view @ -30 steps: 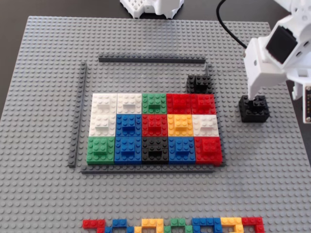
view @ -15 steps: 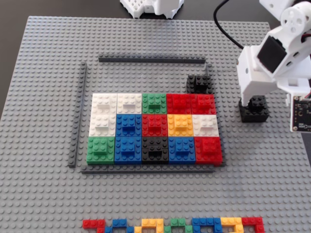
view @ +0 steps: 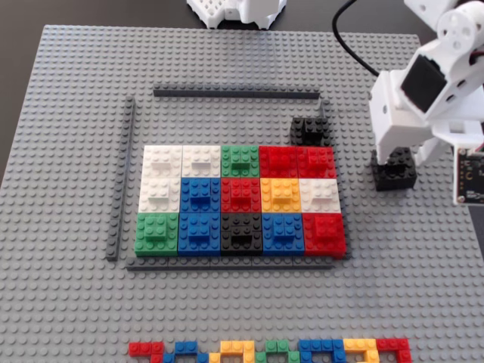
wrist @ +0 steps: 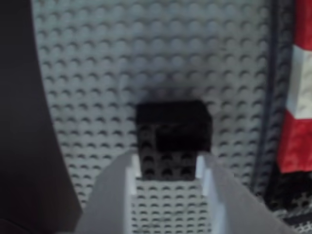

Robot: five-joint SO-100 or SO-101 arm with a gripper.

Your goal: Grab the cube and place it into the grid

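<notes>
Wrist view, near field: your hand [wrist: 168, 163] straddles the near edge of the cube [wrist: 173, 134], one white finger [wrist: 127, 192] at each side of the block, set narrow. Contact cannot be confirmed; the cube sits on the grey baseplate [wrist: 146, 58], so judge this as the grasp step, not yet the lift.

Fixed view: the cube [view: 395, 171] lies at 3 o'clock of the grid [view: 242, 200], well apart from it, outside the frame strip. The hand [view: 392, 160] descends over it from 1 o'clock.

Next move, as a judgement: close fully on the cube, pull straight up to free the studs, carry toward 9 o'clock, and press into an open cell. The free row lies at 12 o'clock of the grid, beside the second black block [view: 310, 130].

Counts, near to far:
- One line of small mixed bricks [view: 268, 349] at 6 o'clock.
- Grid, near row: green, blue, black, blue, red. Five.
- Middle row: white, blue, red, yellow, white. Five.
- Far row: two white, green, two red. Five.
- Loose black blocks: two.
- Frame strips: four visible.
</notes>
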